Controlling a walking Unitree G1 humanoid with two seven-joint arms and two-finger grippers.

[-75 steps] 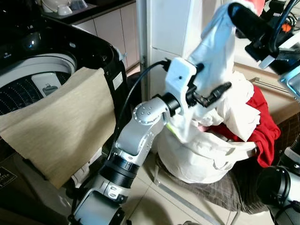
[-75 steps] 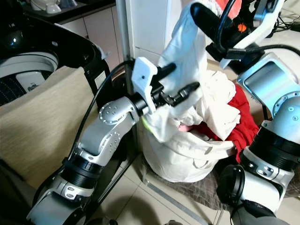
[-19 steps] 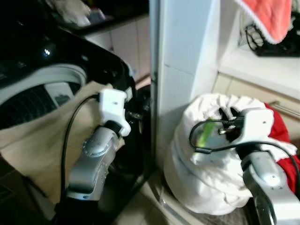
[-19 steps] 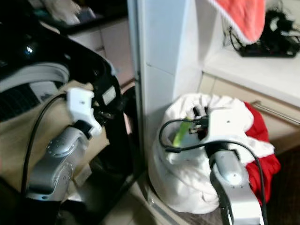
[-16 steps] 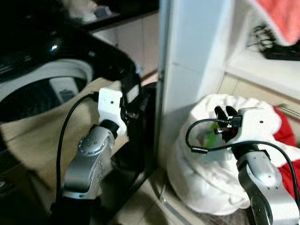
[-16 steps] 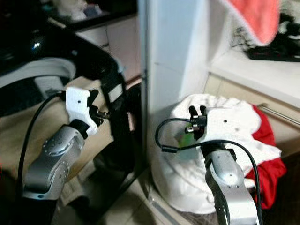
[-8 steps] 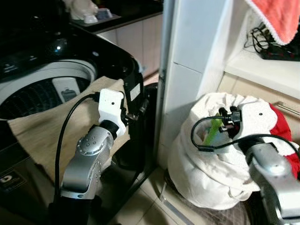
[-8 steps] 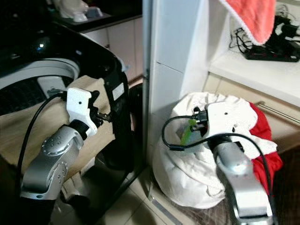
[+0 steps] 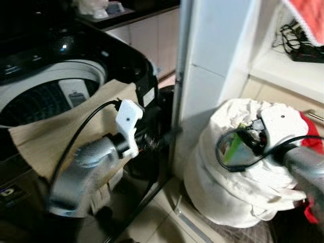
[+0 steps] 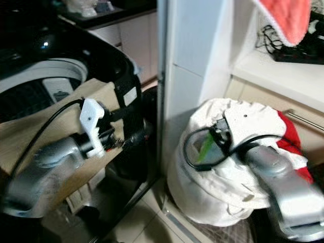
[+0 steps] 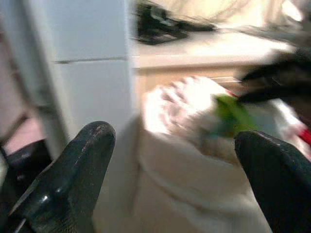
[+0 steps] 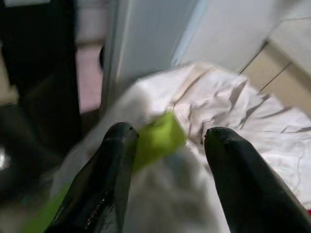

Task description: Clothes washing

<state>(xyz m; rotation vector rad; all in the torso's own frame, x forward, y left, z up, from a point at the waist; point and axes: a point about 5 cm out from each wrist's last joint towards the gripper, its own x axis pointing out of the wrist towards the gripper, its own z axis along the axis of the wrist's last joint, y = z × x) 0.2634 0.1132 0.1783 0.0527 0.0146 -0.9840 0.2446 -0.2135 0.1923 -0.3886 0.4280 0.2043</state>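
The white laundry bag (image 9: 238,187) stands on a metal-framed seat by a white pillar, heaped with white clothes, a green piece (image 9: 234,147) and a red garment (image 9: 311,147). My right gripper (image 12: 167,141) hovers open just over the bag's top, its fingers either side of the green piece (image 12: 158,141), holding nothing. My left gripper (image 11: 175,145) is open wide and empty, reaching from the washer's side toward the bag (image 11: 194,174). The black top-loading washer (image 9: 50,96) stands open at the left with a beige cloth (image 9: 55,136) draped over its front rim.
A white pillar (image 9: 212,61) rises between washer and bag. A low counter (image 9: 283,66) behind the bag carries black cables, and an orange-red towel (image 9: 309,20) hangs above it. Tiled floor (image 9: 167,223) shows in front of the bag.
The white garment held high 4.7 s ago is gone from both grippers. In the last second my left arm has dropped and stretched toward the bag; the right gripper stays at the bag's top.
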